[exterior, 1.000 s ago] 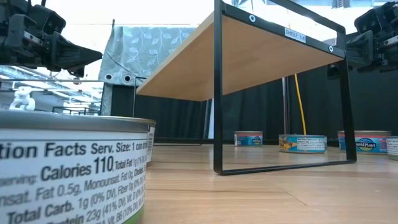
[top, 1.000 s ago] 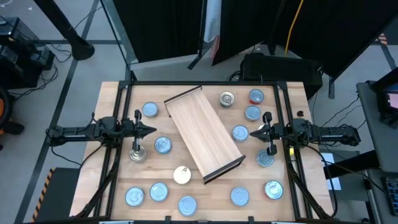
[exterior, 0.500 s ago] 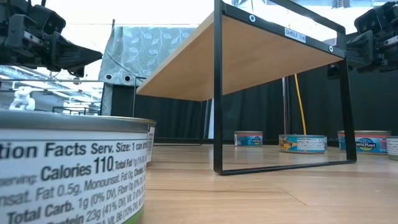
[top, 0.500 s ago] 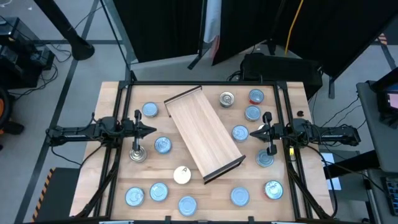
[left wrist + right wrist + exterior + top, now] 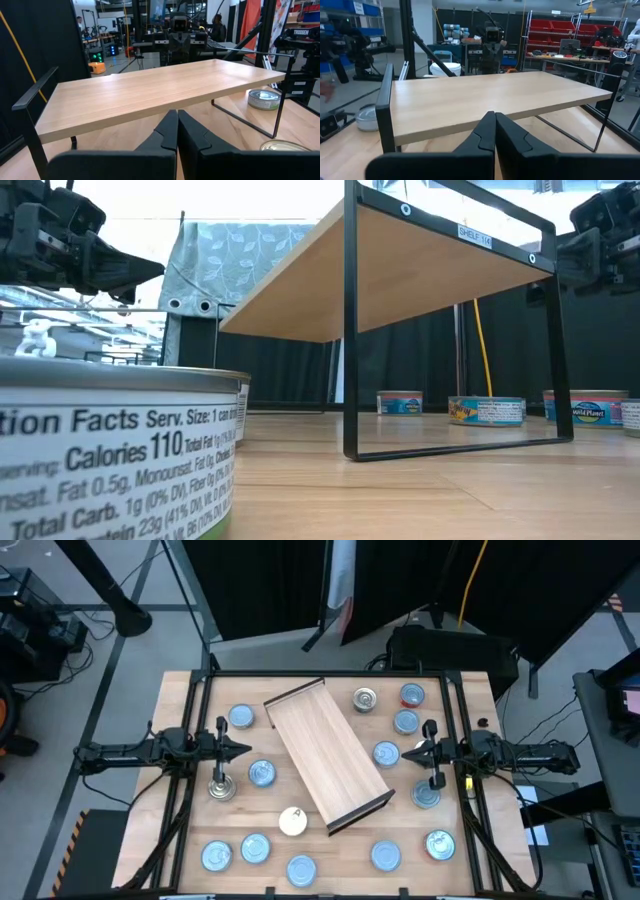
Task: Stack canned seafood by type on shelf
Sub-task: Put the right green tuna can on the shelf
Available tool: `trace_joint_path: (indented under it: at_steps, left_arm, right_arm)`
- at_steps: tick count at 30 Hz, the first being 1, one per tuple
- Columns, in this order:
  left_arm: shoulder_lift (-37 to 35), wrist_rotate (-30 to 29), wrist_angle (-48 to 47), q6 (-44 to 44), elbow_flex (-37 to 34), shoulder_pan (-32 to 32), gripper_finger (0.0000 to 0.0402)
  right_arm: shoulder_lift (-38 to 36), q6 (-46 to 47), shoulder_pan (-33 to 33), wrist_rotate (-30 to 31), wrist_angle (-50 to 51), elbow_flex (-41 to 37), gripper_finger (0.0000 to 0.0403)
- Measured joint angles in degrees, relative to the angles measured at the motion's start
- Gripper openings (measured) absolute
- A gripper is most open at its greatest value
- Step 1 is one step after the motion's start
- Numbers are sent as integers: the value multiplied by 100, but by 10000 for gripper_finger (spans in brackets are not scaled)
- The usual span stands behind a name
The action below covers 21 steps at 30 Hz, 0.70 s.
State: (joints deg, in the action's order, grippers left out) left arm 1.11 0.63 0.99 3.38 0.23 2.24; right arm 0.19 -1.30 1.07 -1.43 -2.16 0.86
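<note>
A tin (image 5: 110,450) is seen hard against the low camera, its nutrition label filling the lower corner of that view. Along the near edge of the desk (image 5: 180,700) a row of blue-topped tins (image 5: 302,867) is laid out, with a cream-topped tin (image 5: 293,821) set just left of the near half of the shelf (image 5: 325,752). The shelf is stood diagonally across the middle of the desk on thin dark legs, its light-wood board raised above the desktop and bare of tins.

The left gripper (image 5: 240,750) is held above the desk beside the shelf's left flank, with its fingers (image 5: 167,132) pressed together and nothing gripped between them. A silver tin (image 5: 221,787) is placed just near of it, and a blue-topped one (image 5: 262,773) between it and the shelf. The right gripper (image 5: 408,751) is held at the opposite flank, facing the left one across the board; its fingers (image 5: 486,131) are likewise closed on nothing.

Toward the far side, a silver tin with a pull tab (image 5: 365,698) and two blue tins (image 5: 412,695) are set near the right corner, and one more (image 5: 240,717) near the left. Labels on the far tins can hardly be read.
</note>
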Motion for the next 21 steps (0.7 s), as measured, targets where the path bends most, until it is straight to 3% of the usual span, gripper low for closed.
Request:
trace_joint_path:
  at_steps: [4,8,17,21]
  left_arm:
    - [1,-1,-2,84,0,-2,2]
    - [1,0,0,313,0,0,2]
    - [-1,0,0,307,2,-1,2]
    - [1,-1,-2,306,0,-2,2]
  right_arm:
    - [89,-27,-1,226,-808,316,0]
    - [520,-247,1,696,-345,1479,0]
    - [3306,-534,-1,1803,1867,5479,0]
    - [4517,-516,-1,2851,2888,7234,2]
